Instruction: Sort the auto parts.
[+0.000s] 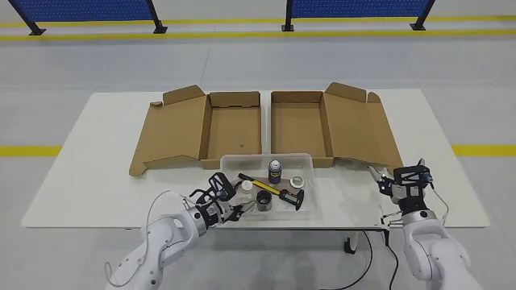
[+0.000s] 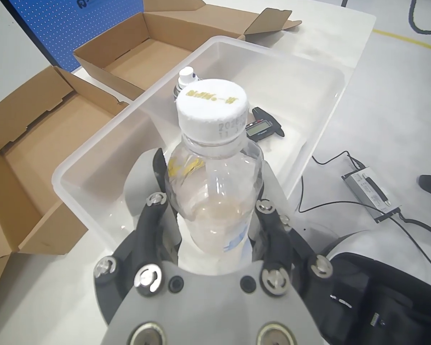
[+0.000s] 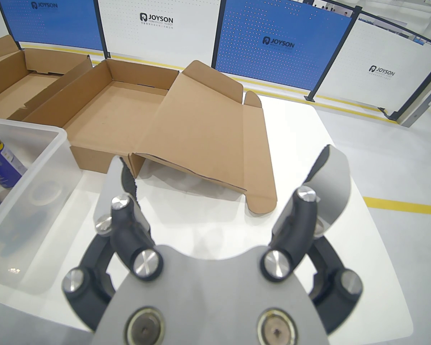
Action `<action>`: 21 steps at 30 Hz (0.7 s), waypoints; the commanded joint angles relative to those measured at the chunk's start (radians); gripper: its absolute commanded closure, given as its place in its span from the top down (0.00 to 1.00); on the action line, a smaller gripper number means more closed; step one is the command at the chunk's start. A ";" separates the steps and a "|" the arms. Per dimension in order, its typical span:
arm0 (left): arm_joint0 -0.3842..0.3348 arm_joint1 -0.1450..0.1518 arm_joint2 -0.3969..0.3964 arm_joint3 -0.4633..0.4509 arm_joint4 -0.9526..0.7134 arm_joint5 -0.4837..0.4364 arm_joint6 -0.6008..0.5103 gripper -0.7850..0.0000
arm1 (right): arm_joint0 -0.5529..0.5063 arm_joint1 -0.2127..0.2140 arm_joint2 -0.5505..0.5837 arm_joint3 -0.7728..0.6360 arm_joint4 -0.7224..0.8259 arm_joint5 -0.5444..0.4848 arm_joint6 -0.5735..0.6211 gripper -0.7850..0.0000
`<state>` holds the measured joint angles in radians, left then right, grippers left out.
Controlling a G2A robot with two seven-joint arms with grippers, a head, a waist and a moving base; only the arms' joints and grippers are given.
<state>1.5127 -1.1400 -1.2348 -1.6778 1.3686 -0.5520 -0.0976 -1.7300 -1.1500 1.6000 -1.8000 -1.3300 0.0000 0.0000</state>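
My left gripper (image 2: 214,177) is shut on a clear plastic bottle (image 2: 215,152) with a white cap, held upright over the near left corner of the clear bin (image 2: 237,42). In the top view the left gripper (image 1: 228,198) and bottle (image 1: 246,186) are at the bin's (image 1: 266,156) front left. Inside the bin lie a blue spray can (image 1: 276,169), a yellow-and-black digital caliper, a black cylinder (image 1: 264,200) and a white roll (image 1: 297,181). My right gripper (image 3: 224,172) stands open over bare table right of the bin (image 3: 28,127), also seen as the right gripper (image 1: 399,184).
Two open cardboard boxes stand behind the bin: the left box (image 1: 234,129) and the right box (image 1: 297,129), each with its lid flap spread outward. The right box's flap (image 3: 208,138) lies just ahead of my right gripper. The table's front edge is close below both arms.
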 commanded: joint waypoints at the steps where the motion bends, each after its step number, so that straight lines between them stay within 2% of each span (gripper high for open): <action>1: -0.004 -0.001 0.001 0.000 -0.002 0.010 0.013 0.00 | 0.000 0.000 0.000 0.000 0.000 0.000 0.000 1.00; 7: -0.009 -0.003 -0.003 -0.004 -0.017 0.055 0.054 0.00 | 0.000 0.000 0.000 0.000 0.000 0.000 0.000 1.00; 13: -0.009 -0.002 -0.051 -0.052 -0.145 0.069 0.068 0.00 | 0.000 0.000 0.000 0.000 0.000 0.000 0.000 1.00; 16: -0.009 0.000 -0.083 -0.096 -0.221 0.052 0.050 0.00 | 0.000 0.000 0.000 0.000 0.000 0.000 0.000 1.00; 21: -0.001 0.010 -0.141 -0.175 -0.382 -0.045 -0.005 0.00 | 0.000 0.000 0.000 0.000 0.000 0.000 0.000 1.00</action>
<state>1.5097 -1.1328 -1.3631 -1.8378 1.0288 -0.5702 -0.0868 -1.7300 -1.1500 1.6000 -1.8000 -1.3300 0.0000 0.0000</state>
